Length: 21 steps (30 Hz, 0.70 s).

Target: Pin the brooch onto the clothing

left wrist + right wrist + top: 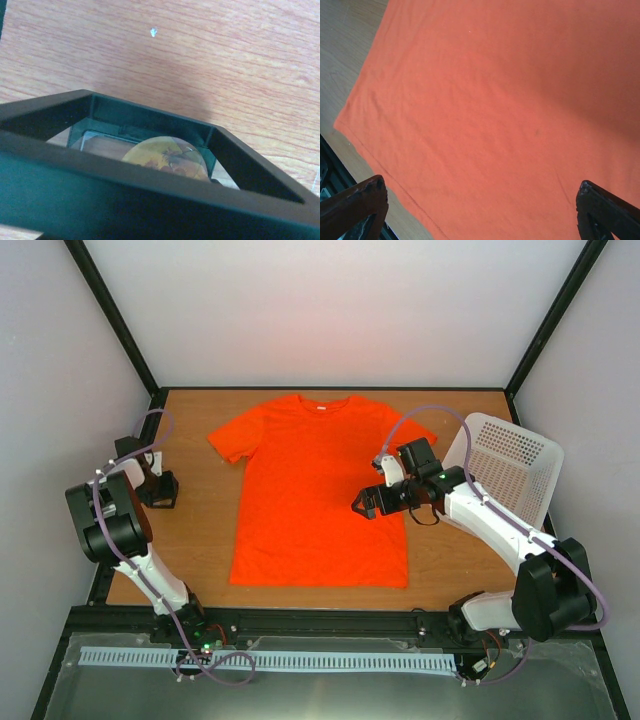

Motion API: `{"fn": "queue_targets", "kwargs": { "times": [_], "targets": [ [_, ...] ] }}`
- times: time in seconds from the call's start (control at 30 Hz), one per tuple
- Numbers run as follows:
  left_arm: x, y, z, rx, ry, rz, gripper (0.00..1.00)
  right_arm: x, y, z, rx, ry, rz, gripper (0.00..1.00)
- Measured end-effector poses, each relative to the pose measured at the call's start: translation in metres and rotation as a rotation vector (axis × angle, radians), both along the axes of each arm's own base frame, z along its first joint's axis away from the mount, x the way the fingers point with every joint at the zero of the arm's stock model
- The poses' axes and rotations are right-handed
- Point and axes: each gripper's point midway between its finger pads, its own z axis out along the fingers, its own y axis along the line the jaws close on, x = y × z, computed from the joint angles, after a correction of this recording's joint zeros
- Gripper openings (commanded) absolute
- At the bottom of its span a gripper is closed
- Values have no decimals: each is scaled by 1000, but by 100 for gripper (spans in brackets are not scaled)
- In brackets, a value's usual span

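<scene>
Brooch [165, 157] lies inside black box [150, 114], far left of the top view on table [200, 545], apart from orange shirt [320, 490] | left gripper [152, 478] at box, jaws: cannot tell | right gripper [480, 187] above shirt, jaws spread wide, holding nothing

The left half of the T-shirt [300, 490] is left uncovered from above, while its right edge is overhung by the right gripper [365, 508]. Right of the T-shirt the way is blocked by the white basket [515, 465]; left of it, bare table [205, 510] is left open as far as the small black box [160, 490].
</scene>
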Motion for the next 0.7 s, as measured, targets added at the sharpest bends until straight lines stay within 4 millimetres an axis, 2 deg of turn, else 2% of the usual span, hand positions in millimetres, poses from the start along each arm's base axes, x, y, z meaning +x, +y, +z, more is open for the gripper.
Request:
{"fn": "queue_targets", "kwargs": {
  "times": [0.33, 0.47, 0.57, 0.7],
  "targets": [
    [2, -2, 5, -12, -8, 3, 22, -1, -1, 8, 7, -25, 0, 100],
    [6, -1, 14, -13, -31, 12, 21, -1, -2, 11, 8, -37, -2, 100],
    [4, -3, 12, -21, -17, 12, 21, -1, -2, 13, 11, -43, -2, 100],
    [3, -4, 12, -24, -8, 10, 26, 0, -1, 13, 12, -43, -2, 100]
  ]
}}
